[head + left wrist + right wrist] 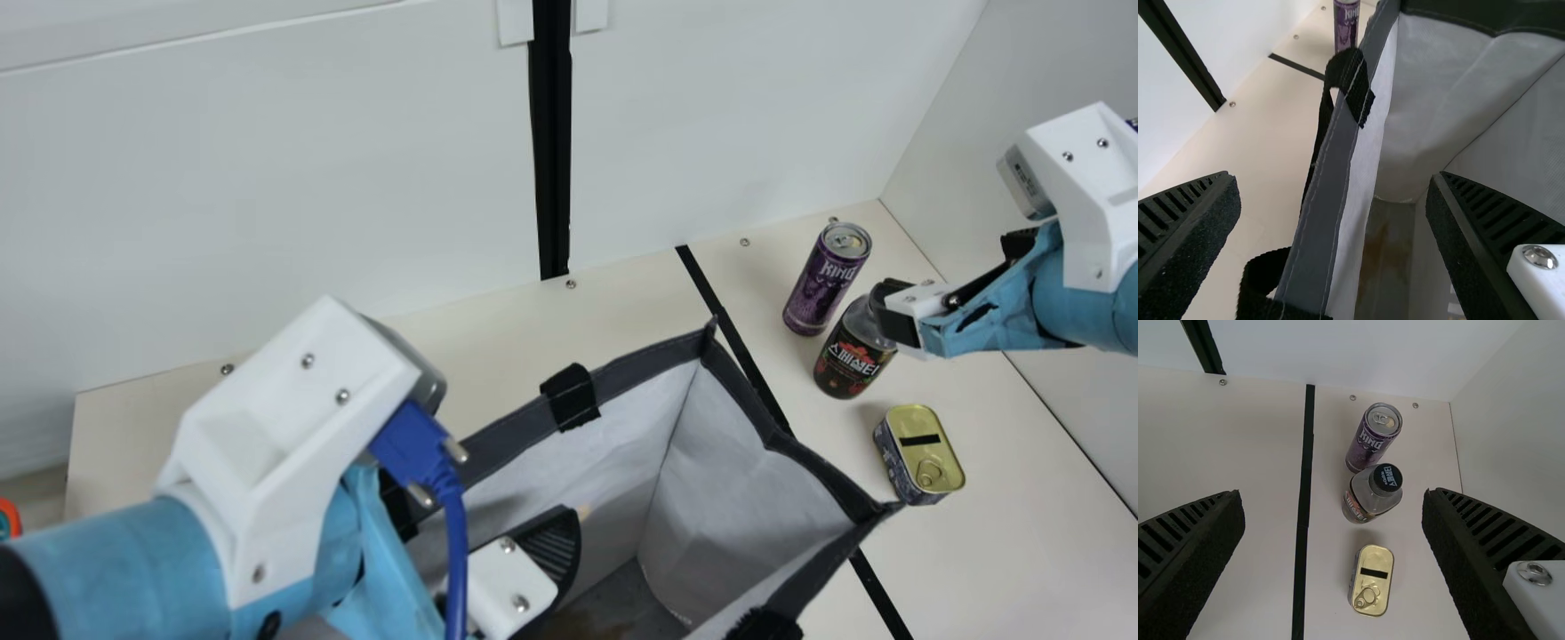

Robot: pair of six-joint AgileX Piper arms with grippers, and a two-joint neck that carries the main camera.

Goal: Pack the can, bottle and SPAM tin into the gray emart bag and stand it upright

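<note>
Left gripper straddles the bag's rim; right gripper hovers, fingers spread.

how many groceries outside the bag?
3, all on the table, right of the bag: can nearest the back wall, bottle in front of it, SPAM tin in front of that. The bag might hide more.
</note>
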